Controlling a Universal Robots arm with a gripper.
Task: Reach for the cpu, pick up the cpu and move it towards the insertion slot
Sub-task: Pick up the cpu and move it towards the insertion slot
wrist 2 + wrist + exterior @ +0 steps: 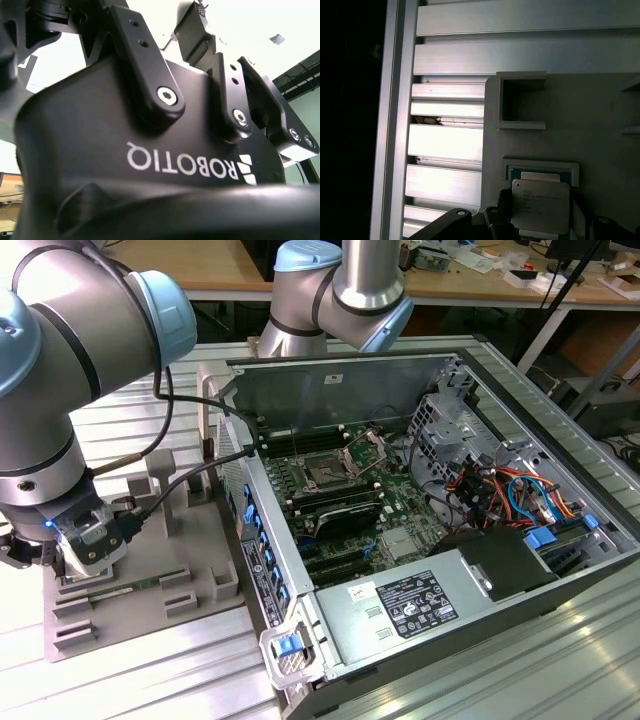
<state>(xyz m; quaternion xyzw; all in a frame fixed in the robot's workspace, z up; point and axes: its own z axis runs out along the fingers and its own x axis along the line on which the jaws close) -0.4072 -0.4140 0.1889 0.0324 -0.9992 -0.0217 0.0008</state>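
Topping the slatted aluminium table (445, 142): grey tray (600, 120) with cpu (540, 205).

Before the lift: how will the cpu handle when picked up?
Probably stiff: the cpu is a flat square with a metal-looking top. Likely light, being thin. Its smooth top may be slippery; it seems seated in a recess of the grey tray, so it could catch if tilted.
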